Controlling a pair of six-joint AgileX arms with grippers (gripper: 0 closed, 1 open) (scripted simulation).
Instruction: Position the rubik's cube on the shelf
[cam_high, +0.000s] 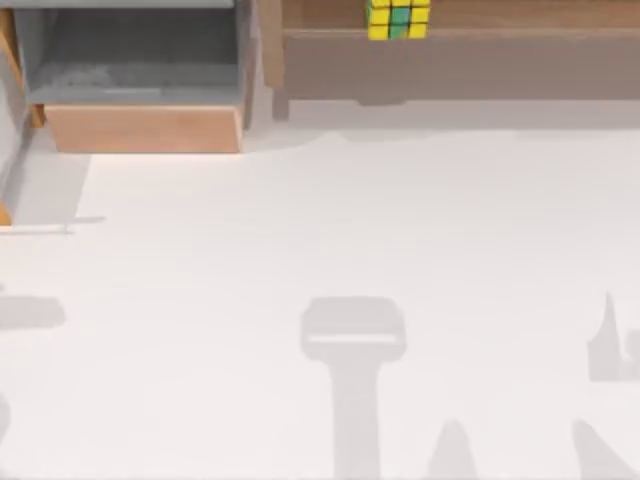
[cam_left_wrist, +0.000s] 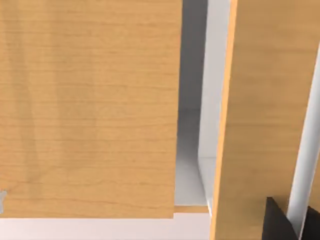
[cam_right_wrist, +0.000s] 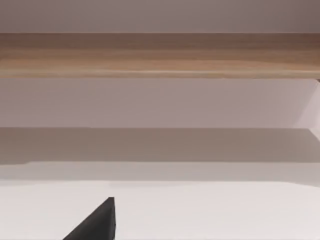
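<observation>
Top view: cube (cam_high: 399, 18) is resting on shelf (cam_high: 460, 62); placement appears complete. Finger states cannot be told; the left gripper is at the cabinet door's handle.

The rubik's cube (cam_high: 399, 18) looks like smooth plastic, its yellow and green tiles bright and flat between black grid lines, and it sits on the shelf (cam_high: 470, 62), whose brown top board shows wood grain above a duller grey-brown, matt front face. The smaller box (cam_high: 140, 128) beside it has a light, fine-grained wooden front with a smooth satin look and a matt grey inside, the same pale grained wood showing in the left wrist view. The bench (cam_high: 320, 250) is a plain, smooth, matt white surface without texture.
</observation>
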